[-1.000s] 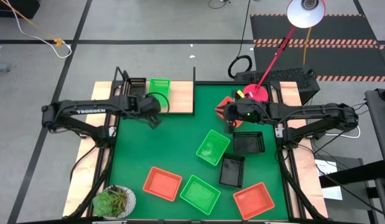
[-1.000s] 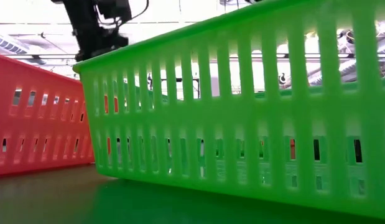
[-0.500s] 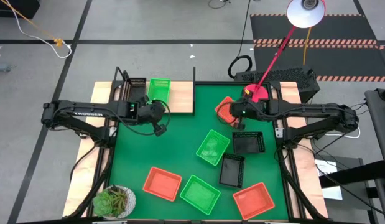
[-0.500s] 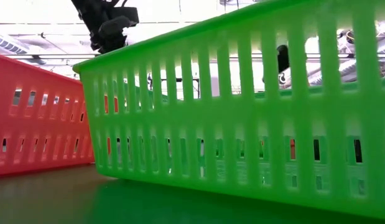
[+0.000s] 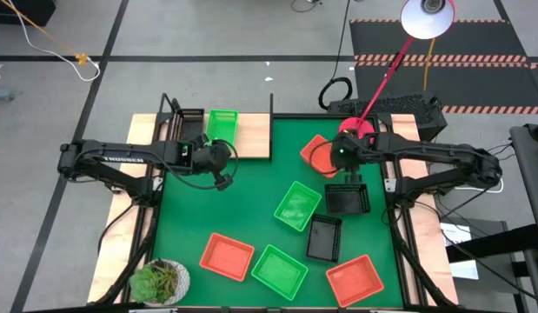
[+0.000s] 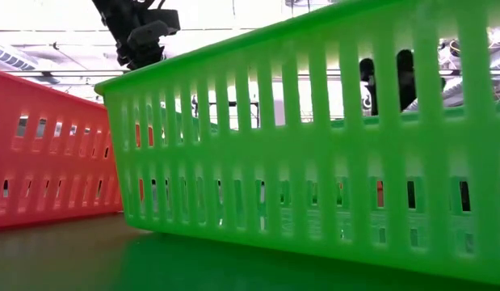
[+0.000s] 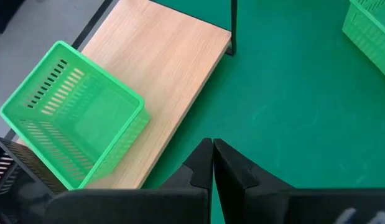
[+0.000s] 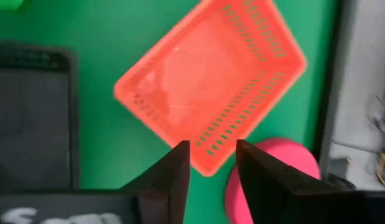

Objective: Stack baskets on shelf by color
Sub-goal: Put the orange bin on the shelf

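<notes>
A: Right pincer (image 8: 212, 163) hovers over the red-orange basket (image 5: 316, 153) by the lamp base (image 5: 356, 130), fingers parted, nothing held. The near rim sits right between them.

B: So I'd say drop straight, straddle that one wall, squeeze, then lift clear before crossing to the shelf (image 5: 251, 135).

A: And the left pincer (image 7: 213, 163)? Fingers pressed together, empty, parked over the bench mat beside the shelf.

B: The shelf carries a green basket (image 7: 74, 115) and a black one (image 5: 190, 119) beside it. Its bare end looks the place for red-orange. Seven more baskets lie on the mat.

A: Any lettering?

B: "TROSSEN" in white on the left arm (image 5: 125, 158). Nothing else readable.
</notes>
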